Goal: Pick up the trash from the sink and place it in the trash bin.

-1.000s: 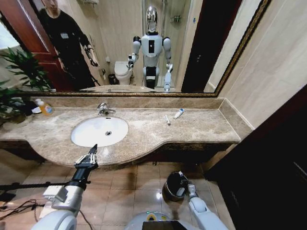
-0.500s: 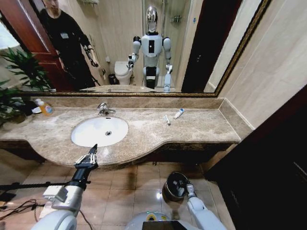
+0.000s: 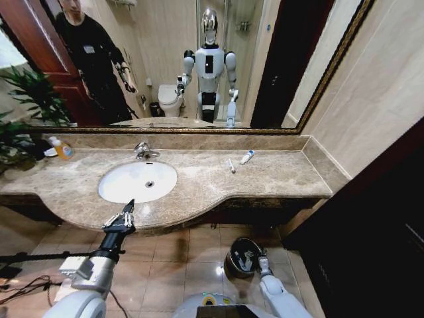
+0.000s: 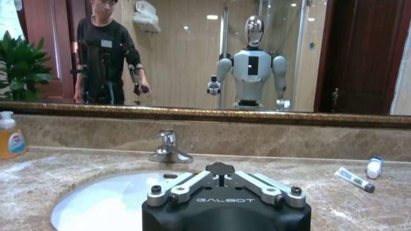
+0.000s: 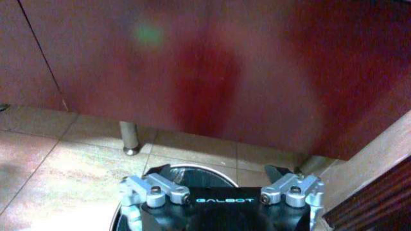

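The white oval sink [image 3: 126, 187] sits in the marble counter with its chrome tap [image 3: 142, 151] behind it. Two pieces of trash lie on the counter to the right of the basin: a thin white tube [image 3: 230, 165] [image 4: 353, 179] and a short white tube with a blue end [image 3: 246, 157] [image 4: 373, 167]. My left gripper [image 3: 128, 207] is shut and points at the counter's front edge, just short of the sink [image 4: 96, 207]. On the floor stands the dark round trash bin [image 3: 237, 260] [image 5: 192, 169]. My right gripper [image 3: 260, 260] [image 5: 217, 174] hangs open over its right rim, holding nothing.
A yellow-orange soap bottle [image 3: 63, 148] [image 4: 9, 139] stands at the counter's back left beside a green plant [image 3: 23, 112]. A wide mirror runs behind the counter. A dark wooden panel [image 3: 371, 218] closes off the right side. Tiled floor lies below the counter.
My right gripper has opened at the bin's rim and has otherwise hardly moved. The left arm has not moved.
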